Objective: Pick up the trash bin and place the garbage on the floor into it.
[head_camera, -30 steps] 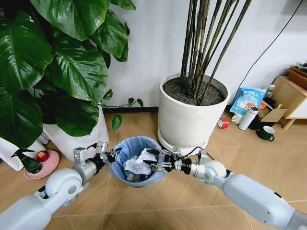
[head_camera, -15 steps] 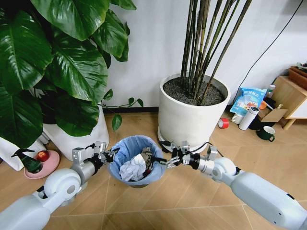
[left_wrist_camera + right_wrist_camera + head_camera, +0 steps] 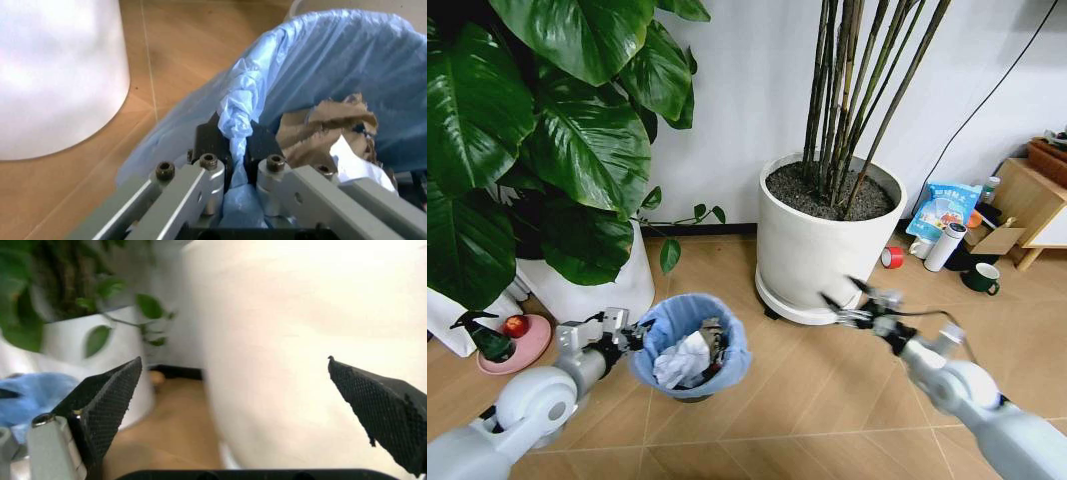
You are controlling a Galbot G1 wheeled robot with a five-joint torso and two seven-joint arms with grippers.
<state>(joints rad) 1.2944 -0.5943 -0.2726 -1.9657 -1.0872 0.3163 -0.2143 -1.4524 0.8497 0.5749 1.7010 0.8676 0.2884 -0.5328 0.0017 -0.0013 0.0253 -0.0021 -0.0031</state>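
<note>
The left gripper [image 3: 230, 172] jaws clamp the round black, blue-bagged trash bin [image 3: 689, 345] rim; the right gripper [image 3: 852, 300] jaws gape empty, well apart from it.

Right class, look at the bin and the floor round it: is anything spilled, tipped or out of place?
Nothing spilled. The bin leans slightly, its rim pinched by the left pincer; paper sits inside it. The right pincer hangs open by the white pot.

Even, bright daylight is seen throughout; the right gripper [image 3: 847, 300] is motion-blurred, and glare is thrown off the white pot [image 3: 293, 340].
</note>
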